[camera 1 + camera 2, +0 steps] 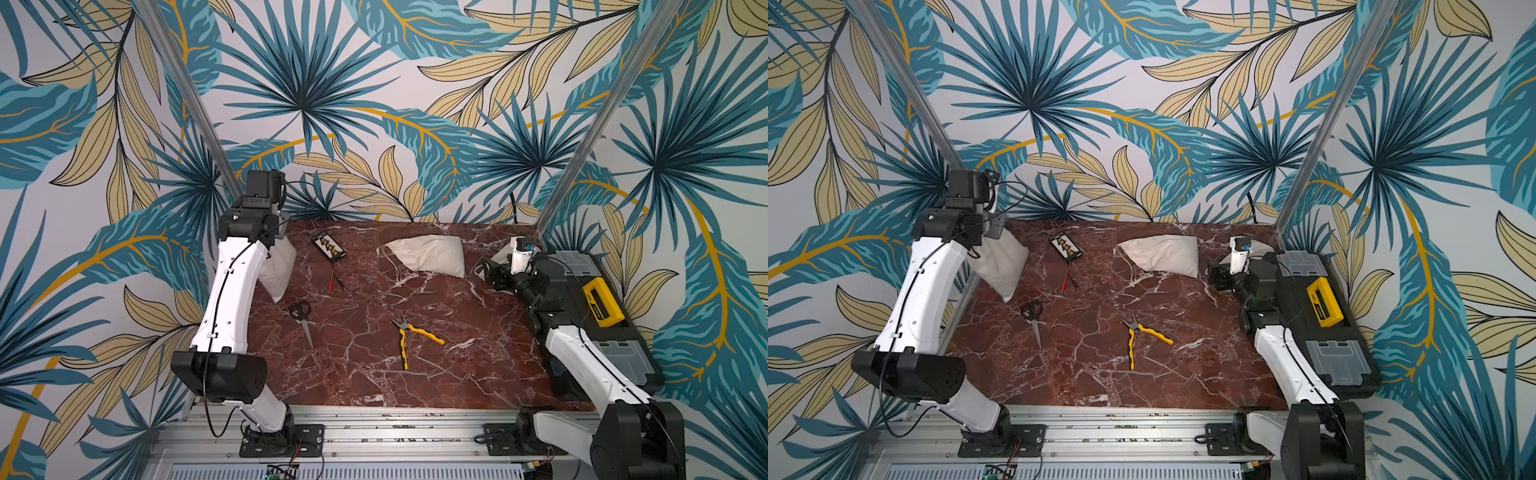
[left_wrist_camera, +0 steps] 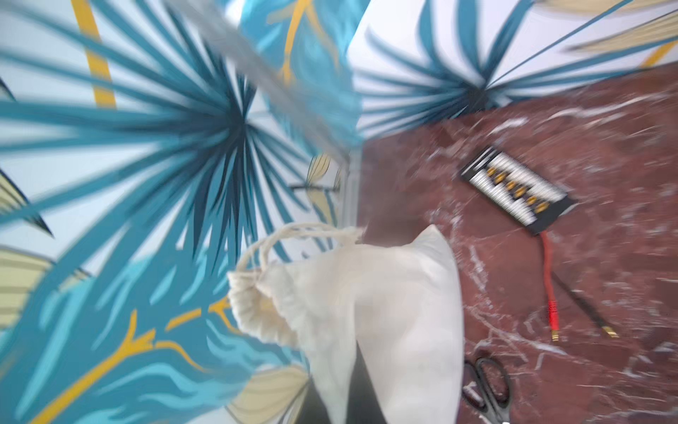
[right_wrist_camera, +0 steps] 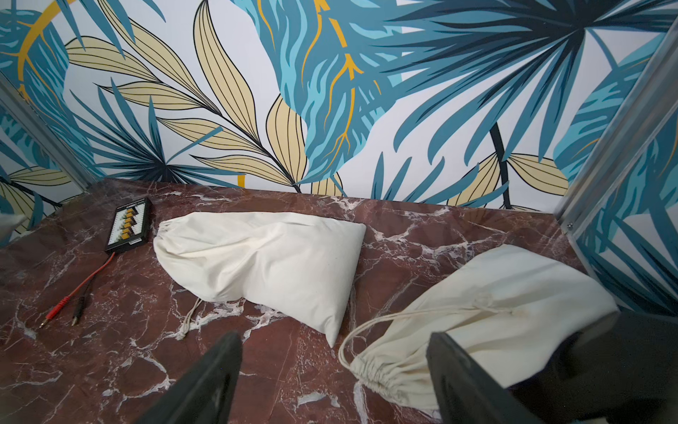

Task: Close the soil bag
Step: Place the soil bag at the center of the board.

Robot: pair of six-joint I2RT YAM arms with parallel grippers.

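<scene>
Left fingers (image 2: pixel 363 396) closed, pinching cloth of the cream drawstring soil bag (image 2: pixel 385 312); mouth looks cinched, view blurred. Right wrist: right fingers (image 3: pixel 209 378) spread, empty, another cream cloth bag (image 3: pixel 477 323) just beside. In both top views, held bag at the left rear edge. I'd worry the thin pinch slips and it drops off. Red marble worktop (image 1: pixel 374 374), leaf-print walls (image 1: pixel 374 83).

Black-handled scissors (image 1: pixel 304 326) and yellow-handled pliers (image 1: pixel 402 332) lie on the red marble counter (image 1: pixel 478 353), well apart from the right gripper (image 3: pixel 333 337). A black connector board (image 3: pixel 129 225) trailing red and black leads (image 3: pixel 79 290) sits far off to its left. A black toolbox (image 1: pixel 611 332) stands just beside the gripper.
</scene>
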